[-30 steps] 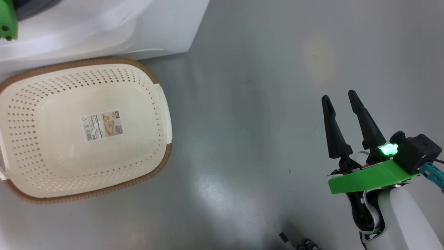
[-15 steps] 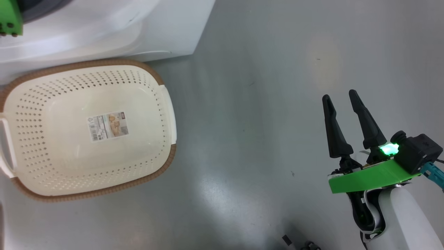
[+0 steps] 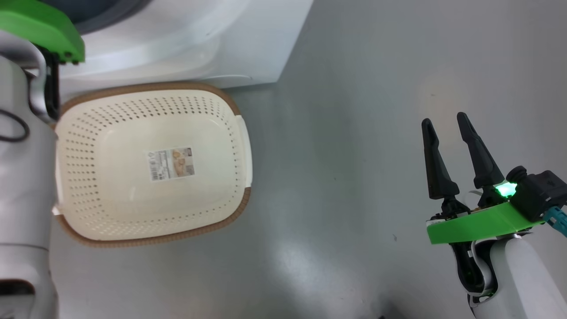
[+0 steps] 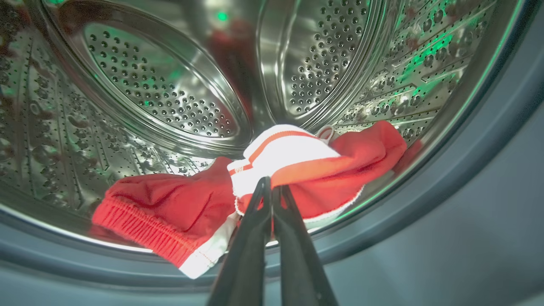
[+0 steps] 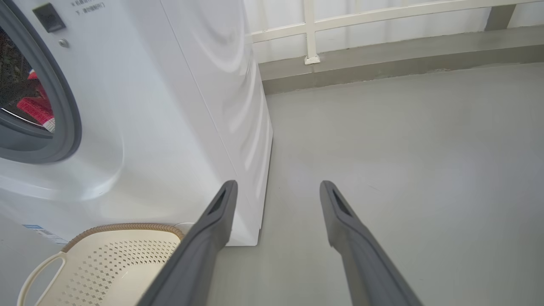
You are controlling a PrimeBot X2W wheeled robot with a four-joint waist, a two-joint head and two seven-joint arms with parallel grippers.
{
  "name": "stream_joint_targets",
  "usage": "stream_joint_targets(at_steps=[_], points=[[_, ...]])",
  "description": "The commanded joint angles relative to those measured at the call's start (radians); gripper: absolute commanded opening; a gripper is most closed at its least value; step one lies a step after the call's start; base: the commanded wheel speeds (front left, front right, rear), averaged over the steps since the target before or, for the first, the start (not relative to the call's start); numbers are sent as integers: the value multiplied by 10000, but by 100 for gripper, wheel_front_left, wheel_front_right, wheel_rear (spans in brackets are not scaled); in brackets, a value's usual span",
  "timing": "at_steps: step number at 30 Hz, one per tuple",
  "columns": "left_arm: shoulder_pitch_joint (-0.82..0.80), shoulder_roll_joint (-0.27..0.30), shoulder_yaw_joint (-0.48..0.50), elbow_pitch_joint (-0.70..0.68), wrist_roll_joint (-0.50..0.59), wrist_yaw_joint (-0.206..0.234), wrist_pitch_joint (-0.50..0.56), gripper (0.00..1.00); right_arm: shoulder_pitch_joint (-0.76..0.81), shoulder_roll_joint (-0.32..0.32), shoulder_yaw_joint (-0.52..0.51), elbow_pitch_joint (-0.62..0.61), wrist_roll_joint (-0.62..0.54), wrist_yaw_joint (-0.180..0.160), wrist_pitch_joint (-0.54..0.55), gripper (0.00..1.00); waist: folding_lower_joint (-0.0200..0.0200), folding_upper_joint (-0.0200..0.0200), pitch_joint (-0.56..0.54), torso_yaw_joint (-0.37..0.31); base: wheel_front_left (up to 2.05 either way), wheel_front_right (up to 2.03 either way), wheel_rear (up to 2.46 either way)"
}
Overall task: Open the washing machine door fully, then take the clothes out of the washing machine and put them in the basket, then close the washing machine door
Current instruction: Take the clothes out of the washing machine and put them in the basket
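One label in basket, seemingly barcoded.

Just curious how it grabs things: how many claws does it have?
2. The left gripper reaches into the drum, shut on the clothes; the right gripper hangs open over the floor.

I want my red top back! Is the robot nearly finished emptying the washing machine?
Not nearly. Done: the washing machine has its opening uncovered, so the door is open. In hand: the left hand is shut on the red clothes at the front edge of the drum. Left: lifting them into the basket, which is empty, then closing the door. The right hand waits open over the floor.
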Motion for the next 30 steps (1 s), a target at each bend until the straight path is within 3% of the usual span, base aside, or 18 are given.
stream_joint_targets(at_steps=[1, 14, 30], points=[[385, 334, 256, -561, -117, 38, -74, 0, 252, -11, 120, -198, -173, 65, -65, 100, 0, -1, -299, 283, 0, 0, 0], [2396, -319, 1262, -2918, -128, -205, -75, 0, 658, -137, -117, -168, -251, 65, -65, 100, 0, -1, -1096, 791, 0, 0, 0], [5630, -1205, 2430, -6560, 183, -846, -76, 0, 1303, -142, -642, -151, -274, 65, -65, 100, 0, -1, -2063, 1117, 0, 0, 0]])
